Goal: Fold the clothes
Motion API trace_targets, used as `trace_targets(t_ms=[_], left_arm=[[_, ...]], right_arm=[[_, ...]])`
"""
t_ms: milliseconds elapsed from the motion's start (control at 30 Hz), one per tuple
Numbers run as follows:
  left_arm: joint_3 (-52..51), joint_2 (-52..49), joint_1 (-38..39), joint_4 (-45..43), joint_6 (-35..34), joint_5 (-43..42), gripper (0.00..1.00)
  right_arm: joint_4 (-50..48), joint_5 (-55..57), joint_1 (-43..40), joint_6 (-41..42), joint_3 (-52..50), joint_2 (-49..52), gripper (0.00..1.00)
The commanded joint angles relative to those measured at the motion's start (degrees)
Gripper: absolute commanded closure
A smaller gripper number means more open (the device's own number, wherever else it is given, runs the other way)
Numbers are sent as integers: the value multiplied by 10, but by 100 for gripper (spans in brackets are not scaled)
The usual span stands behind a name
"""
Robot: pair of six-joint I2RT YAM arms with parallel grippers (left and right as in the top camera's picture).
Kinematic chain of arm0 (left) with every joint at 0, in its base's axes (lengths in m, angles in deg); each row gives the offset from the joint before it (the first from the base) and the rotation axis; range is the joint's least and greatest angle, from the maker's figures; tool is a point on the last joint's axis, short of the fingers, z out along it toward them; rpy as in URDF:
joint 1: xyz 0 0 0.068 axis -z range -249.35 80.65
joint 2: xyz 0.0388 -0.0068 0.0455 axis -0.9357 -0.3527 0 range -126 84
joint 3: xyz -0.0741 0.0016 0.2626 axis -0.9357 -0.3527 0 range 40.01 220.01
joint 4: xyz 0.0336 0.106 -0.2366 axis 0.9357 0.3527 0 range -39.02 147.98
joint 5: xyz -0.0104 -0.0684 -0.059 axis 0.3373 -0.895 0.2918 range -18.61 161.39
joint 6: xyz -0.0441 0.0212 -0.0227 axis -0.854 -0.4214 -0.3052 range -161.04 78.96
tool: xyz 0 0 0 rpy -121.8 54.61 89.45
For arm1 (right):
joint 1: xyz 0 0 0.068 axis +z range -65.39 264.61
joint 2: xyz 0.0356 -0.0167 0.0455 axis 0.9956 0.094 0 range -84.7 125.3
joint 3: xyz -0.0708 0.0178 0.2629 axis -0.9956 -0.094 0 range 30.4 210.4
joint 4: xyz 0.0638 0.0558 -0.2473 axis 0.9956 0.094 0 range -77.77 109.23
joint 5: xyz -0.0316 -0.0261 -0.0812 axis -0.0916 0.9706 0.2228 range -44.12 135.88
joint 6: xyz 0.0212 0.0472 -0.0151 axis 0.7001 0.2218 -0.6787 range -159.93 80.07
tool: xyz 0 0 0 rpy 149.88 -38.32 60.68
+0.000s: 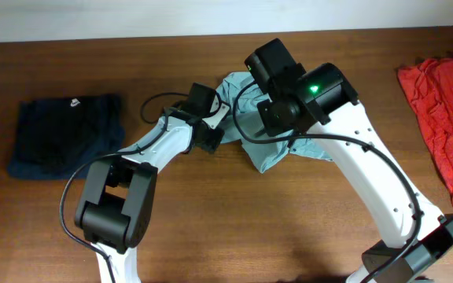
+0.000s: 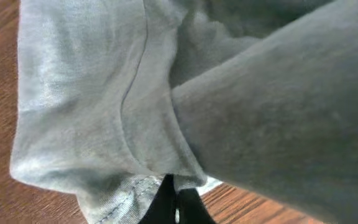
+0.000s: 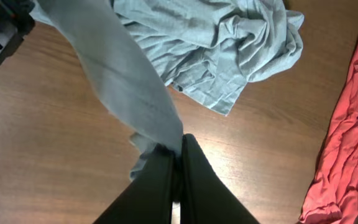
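The pale grey-blue T-shirt (image 1: 270, 153) lies crumpled in the middle of the surface (image 1: 250, 228), beneath the two arms, with part of it lifted between them. The left end effector (image 2: 174, 190) is pressed together on a bunched edge near a seam. Cloth fills almost all of its wrist view, so how many layers it holds cannot be told. The right end effector (image 3: 180, 146) is also pressed together. It pinches a narrow strip of the same shirt that runs up and away from the heap.

Several things could go wrong from here:
- Both grips look thin, so a pull apart to spread the shirt could slide the cloth out of one pinch.
- If either pinch has caught two layers, the shirt would probably open twisted instead of flat.
- The arms sit close together over the heap, so they could knock each other, or a loose cable could snag, if they cross.

The navy garment (image 1: 65, 134) lies folded well to the left and the red garment (image 1: 443, 102) lies loose at the right edge. Both are clear of the work.

The navy garment carries a small white logo (image 1: 71, 101), too small to read. No other writing shows.
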Motion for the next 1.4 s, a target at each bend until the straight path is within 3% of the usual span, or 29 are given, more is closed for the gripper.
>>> trace_targets(t_ms=[0,200,400,733,933,1100,1367], left_arm=[[7,1,-2,18,-31,53,99],[74,78,-9,114,-46,133,99],[204,219,-57,242,-62,238,99],[453,378,-106,282,-59,231,99],[621,416,-106,282,-37,112,99],[701,416,-106,281,-24,78,99],[746,416,-106,276,-24,79,99]], right_arm=[[3,0,-3,7,2,-13,96],[9,2,-19,29,2,-14,96],[18,4,-88,65,3,-53,96],[-2,39,-172,-41,122,-174,96],[-13,66,-172,-59,273,-212,96],[-14,65,-172,-71,363,-224,96],[-13,22,-172,-71,430,-254,96]])
